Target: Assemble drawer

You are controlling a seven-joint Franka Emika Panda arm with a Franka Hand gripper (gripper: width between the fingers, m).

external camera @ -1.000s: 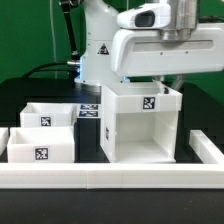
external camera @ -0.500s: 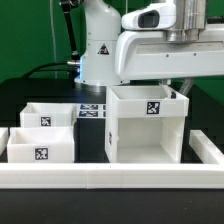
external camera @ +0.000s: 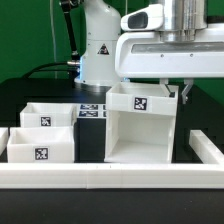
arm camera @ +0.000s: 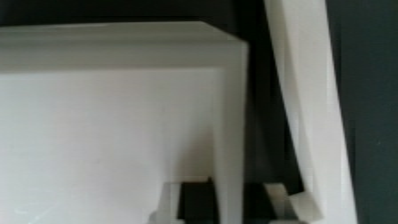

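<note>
Tool (external camera: 176, 92) clamped on the drawer case (external camera: 140, 135) wall — case sits askew on the table (external camera: 90, 148), at the exterior view's right of two trays (external camera: 40, 150); turn it slowly so your grip holds.

Arm (external camera: 98, 45): white, upright at the back, with its upper links reaching forward and toward the exterior view's right.
Wrist (external camera: 185, 12): grey cylinder, vertical, directly above the hand.
Hand (external camera: 160, 55): wide white block, held level, facing straight down.
Gripper (external camera: 175, 93): hangs just under the hand, pointing down.
Fingers (external camera: 184, 92): short and pale grey, set close together, one on each side of the case (external camera: 140, 135) wall at the exterior view's right, pinching it.
Wrist view: the finger tips show at the bottom, on either side of the case wall.
</note>
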